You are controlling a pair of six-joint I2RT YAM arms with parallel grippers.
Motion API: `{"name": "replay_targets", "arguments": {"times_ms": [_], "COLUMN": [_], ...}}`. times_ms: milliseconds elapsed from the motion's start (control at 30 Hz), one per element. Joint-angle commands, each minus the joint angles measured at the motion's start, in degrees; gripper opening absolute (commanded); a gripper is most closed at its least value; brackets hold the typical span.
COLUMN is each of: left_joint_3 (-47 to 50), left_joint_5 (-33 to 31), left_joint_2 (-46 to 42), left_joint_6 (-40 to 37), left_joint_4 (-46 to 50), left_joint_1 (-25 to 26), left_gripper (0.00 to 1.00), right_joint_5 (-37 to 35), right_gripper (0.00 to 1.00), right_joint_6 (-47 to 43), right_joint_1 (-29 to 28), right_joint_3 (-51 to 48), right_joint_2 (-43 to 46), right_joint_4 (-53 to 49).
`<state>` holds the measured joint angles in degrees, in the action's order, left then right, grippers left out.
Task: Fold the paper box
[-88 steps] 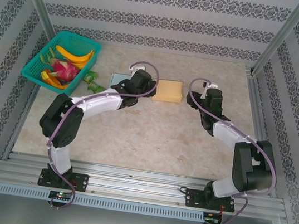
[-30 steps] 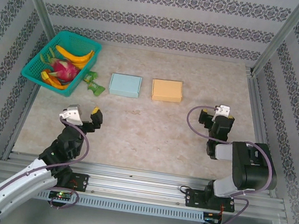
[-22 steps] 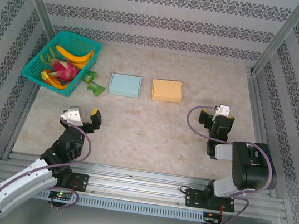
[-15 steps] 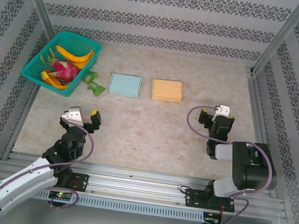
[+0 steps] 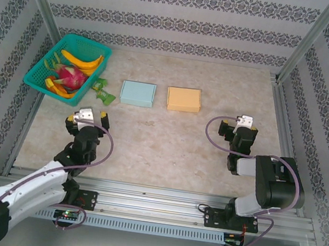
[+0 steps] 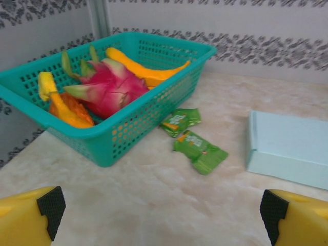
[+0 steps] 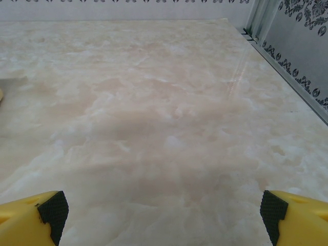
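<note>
Since half a second ago, my left tool [image 5: 87,116] had crept up the worktop [image 5: 161,147], fingers spread, released. Its wrist camera caught the basket's [image 6: 154,102] dragon fruit [image 6: 110,87] and green packets [image 6: 197,148] up close. From overhead, the blue paper box [image 5: 138,93] and orange paper box [image 5: 183,98] lay closed, side by side, far middle. My right tool [image 5: 241,127] was released too.

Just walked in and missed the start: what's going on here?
Nothing is being handled right now. The left pincer and right pincer are both open and empty, low over the near half of the table. The light blue box and orange box lie side by side farther back, apart from both arms. A teal basket of fruit sits far left.
</note>
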<state>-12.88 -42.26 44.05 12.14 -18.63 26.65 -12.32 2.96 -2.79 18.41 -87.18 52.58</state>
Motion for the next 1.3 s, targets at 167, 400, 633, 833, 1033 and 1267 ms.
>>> {"name": "replay_targets", "arguments": {"times_ms": [167,400,633,833,1033,1267], "left_joint_3": [-4.6,-4.1,-4.8,-5.3,-10.5,-9.2], "left_joint_5": [14.6,23.4,28.8,38.5,42.8,40.5], "left_joint_2": [13.6,25.8,31.0,41.4,45.3,45.2], "left_joint_6": [-6.3,-3.2,-4.6,-10.6,-12.6,-13.6], "left_joint_4": [-11.5,-17.9,-24.6,-35.6,-29.3,-31.5], "left_joint_1": [-12.9,-21.7,-26.0,-26.2,-26.1,-24.6], "left_gripper": [1.0,1.0,1.0,1.0,1.0,1.0], "right_joint_5": [1.4,1.4,1.4,1.4,1.5,1.5], "right_gripper": [0.98,0.98,0.98,0.98,0.98,0.98], "right_joint_6": [-0.5,-0.4,-0.4,-0.4,-0.4,-0.5], "right_joint_1": [-0.1,-0.1,-0.1,-0.1,-0.1,-0.1], "right_joint_3": [2.5,2.5,2.6,2.6,2.5,2.6], "right_joint_2": [0.4,0.5,0.5,0.4,0.5,0.4], "right_joint_4": [1.2,1.2,1.2,1.2,1.2,1.1]}}
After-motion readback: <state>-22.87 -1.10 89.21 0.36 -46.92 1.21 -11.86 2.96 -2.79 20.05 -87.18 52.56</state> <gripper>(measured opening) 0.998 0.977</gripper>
